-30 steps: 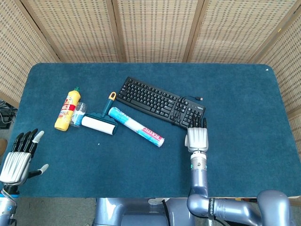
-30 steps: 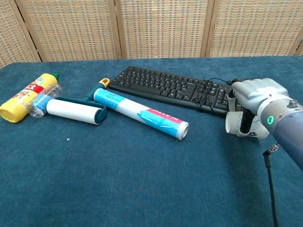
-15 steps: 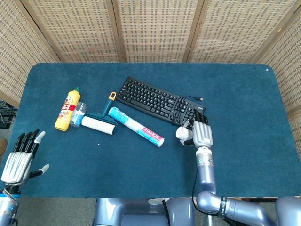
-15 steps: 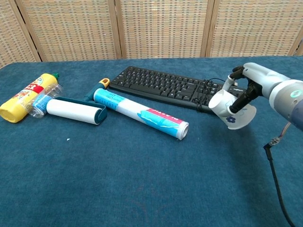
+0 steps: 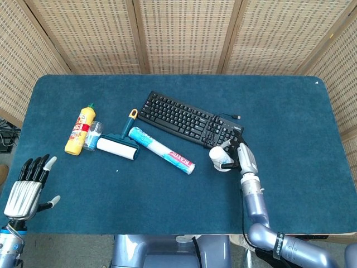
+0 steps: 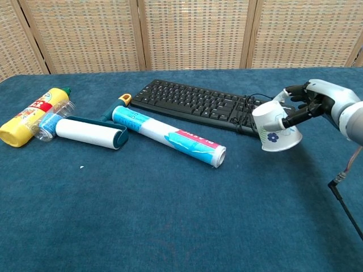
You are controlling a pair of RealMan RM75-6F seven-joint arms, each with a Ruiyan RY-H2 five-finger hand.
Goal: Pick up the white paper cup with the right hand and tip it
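Observation:
My right hand (image 6: 311, 105) holds the white paper cup (image 6: 274, 128), which carries a small blue flower print. The cup hangs tilted above the cloth, its base up and to the left, its wider mouth lower and to the right. In the head view the cup (image 5: 221, 157) shows just left of the right hand (image 5: 245, 159), close to the near right corner of the keyboard. My left hand (image 5: 27, 186) hovers at the near left edge of the table, fingers spread, holding nothing.
A black keyboard (image 6: 201, 105) with a coiled cable lies just behind the cup. Left of it lie a rolled tube (image 6: 168, 136), a lint roller (image 6: 92, 132), a clear plastic bottle (image 6: 50, 120) and a yellow bottle (image 6: 31, 115). Blue cloth (image 5: 279, 123) covers the table.
The right hand has turned over and swung slightly right, lifting the cup off the cloth and tilting it. The left hand has barely moved.

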